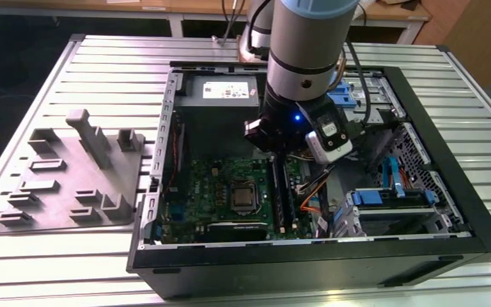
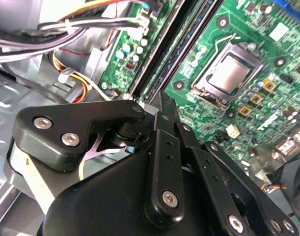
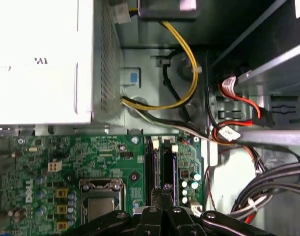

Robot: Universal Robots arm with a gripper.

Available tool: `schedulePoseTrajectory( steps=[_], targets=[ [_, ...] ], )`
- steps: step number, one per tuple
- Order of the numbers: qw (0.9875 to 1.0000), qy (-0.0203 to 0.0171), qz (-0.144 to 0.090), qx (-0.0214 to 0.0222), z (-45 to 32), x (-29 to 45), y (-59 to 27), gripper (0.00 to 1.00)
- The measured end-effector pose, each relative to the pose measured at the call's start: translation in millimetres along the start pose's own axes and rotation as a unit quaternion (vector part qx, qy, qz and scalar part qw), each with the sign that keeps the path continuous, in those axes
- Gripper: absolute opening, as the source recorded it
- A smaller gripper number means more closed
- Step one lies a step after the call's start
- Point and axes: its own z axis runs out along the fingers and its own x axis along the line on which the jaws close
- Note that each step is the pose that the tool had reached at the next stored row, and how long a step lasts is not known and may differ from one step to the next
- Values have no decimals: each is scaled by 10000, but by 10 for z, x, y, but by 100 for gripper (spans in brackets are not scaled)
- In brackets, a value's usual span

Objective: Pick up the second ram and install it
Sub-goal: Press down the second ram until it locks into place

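In the exterior view the arm reaches into the open computer case (image 1: 450, 192) on the worktop (image 1: 100, 70). Both wrist views show the tool (image 3: 162, 196), fingers pressed together, above the second ram (image 3: 168, 164), a slim dark board seated in its slot beside the processor (image 3: 100, 206)

- The case (image 1: 450, 211) lies open on the table (image 1: 100, 70), and the tray (image 1: 66, 173) sits beside it on the exterior view's left.
- Inside the case, the board (image 1: 220, 185) lies flat on the bottom, with the processor (image 1: 242, 197) near its middle.
- The slots (image 1: 281, 198) run just beside the processor, on the exterior view's right.
- The power supply (image 1: 220, 93) sits behind the board, at the far end of the case.
- The drive bays (image 1: 390, 198) stand on the exterior view's right, with cables (image 1: 314, 192) between them and the slots.
- My claw (image 3: 162, 194) hangs over the far end of the slots, with the processor (image 3: 100, 206) off to one side.
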Motion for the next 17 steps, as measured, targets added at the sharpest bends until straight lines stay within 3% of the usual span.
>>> schedulePoseTrajectory(
  steps=[2,4,6,17],
  targets=[
    [10000,1,-1,15,7,1,23,10],
    [9999,0,-5,152,14,2,38,10],
    [9997,1,-9,254,25,2,48,10],
    [9996,1,-9,266,33,2,51,10]
  ],
)
